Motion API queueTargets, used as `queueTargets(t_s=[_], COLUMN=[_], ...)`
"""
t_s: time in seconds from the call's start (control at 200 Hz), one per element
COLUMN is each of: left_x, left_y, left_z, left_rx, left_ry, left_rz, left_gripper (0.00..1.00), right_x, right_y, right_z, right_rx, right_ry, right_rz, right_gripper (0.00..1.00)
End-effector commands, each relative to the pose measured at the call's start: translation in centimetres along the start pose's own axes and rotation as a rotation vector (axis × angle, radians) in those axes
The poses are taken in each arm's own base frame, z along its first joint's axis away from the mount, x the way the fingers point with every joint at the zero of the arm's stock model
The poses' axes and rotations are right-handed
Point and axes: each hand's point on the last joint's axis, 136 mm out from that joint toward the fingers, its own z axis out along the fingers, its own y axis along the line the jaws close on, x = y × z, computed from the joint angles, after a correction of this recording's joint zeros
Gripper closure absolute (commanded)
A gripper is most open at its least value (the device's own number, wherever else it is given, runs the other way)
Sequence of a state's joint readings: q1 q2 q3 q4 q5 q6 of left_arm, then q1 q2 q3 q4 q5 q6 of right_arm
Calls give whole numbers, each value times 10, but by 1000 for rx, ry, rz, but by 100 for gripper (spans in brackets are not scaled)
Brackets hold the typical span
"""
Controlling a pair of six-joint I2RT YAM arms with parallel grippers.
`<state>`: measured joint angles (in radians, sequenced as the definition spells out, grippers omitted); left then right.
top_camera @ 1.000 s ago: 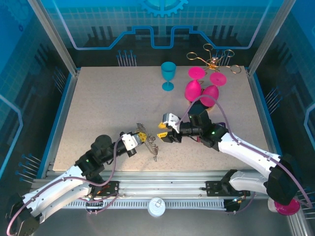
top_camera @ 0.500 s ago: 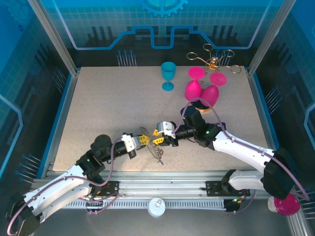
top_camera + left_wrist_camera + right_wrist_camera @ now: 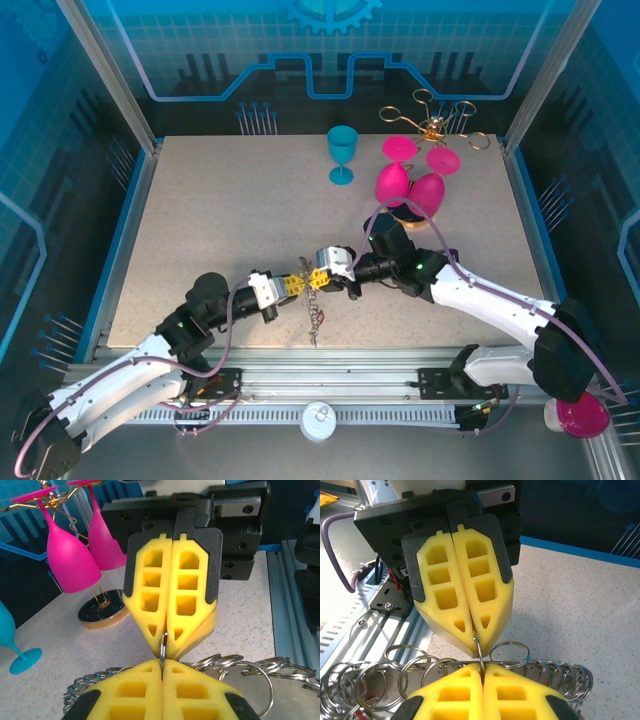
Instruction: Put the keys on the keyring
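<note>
The keyring (image 3: 315, 312), a silver chain of linked rings, hangs off the table near the front middle. My left gripper (image 3: 294, 287) and right gripper (image 3: 319, 281) meet tip to tip, both shut on one thin ring of it. In the left wrist view my left gripper (image 3: 163, 664) pinches that ring (image 3: 163, 647) and the right gripper (image 3: 169, 639) faces it head-on. The right wrist view has my right gripper (image 3: 481, 666) on the ring (image 3: 478, 650), with the left gripper (image 3: 474, 639) opposite. More rings (image 3: 509, 652) fan out behind. Any keys would be too small to make out among the rings.
A teal goblet (image 3: 342, 155) stands at the back middle. Pink goblets (image 3: 393, 182) hang by a gold wire stand (image 3: 432, 125) at the back right, over a round black base (image 3: 102, 613). The metal front rail (image 3: 330, 385) runs just below the grippers.
My right gripper has moved left to meet the left gripper and closed on the ring. The chain, which lay draped beside the left gripper, now hangs between the two.
</note>
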<state>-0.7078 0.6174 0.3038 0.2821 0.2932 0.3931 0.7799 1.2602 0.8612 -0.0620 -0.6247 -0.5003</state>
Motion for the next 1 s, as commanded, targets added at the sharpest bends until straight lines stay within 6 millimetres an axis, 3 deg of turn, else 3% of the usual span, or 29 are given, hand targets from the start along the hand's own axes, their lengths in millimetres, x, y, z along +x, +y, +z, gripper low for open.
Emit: queueTargets(t_s=[0.0,0.275,0.415,0.54,0.61,0.685,0.83,0.996], left_x=[-8,8,12,5,-4,-14,-17,-19], left_y=[16,20,20,20,18,17,13,11], left_z=[-1,3,5,6,4,3,2,2], left_rx=[-57,-32,-14,-16,-19,-27,-16,-4], left_ry=[51,230,284,242,171,95,57,37], left_rz=[8,9,16,33,52,70,77,79], left_gripper=[89,93,99,100,100,100,100,100], right_x=[-15,-11,-25,-31,-28,-23,-12,-4], right_y=[3,13,15,7,-1,-5,-6,-6], right_z=[-3,0,0,-2,-4,-7,-8,-9], right_rx=[-32,-108,-124,-76,-28,-13,2,20], right_ry=[33,225,209,157,114,73,53,63], right_rz=[-45,-88,-113,-81,-30,20,79,98], right_gripper=[100,100,100,100,80,68,63,67])
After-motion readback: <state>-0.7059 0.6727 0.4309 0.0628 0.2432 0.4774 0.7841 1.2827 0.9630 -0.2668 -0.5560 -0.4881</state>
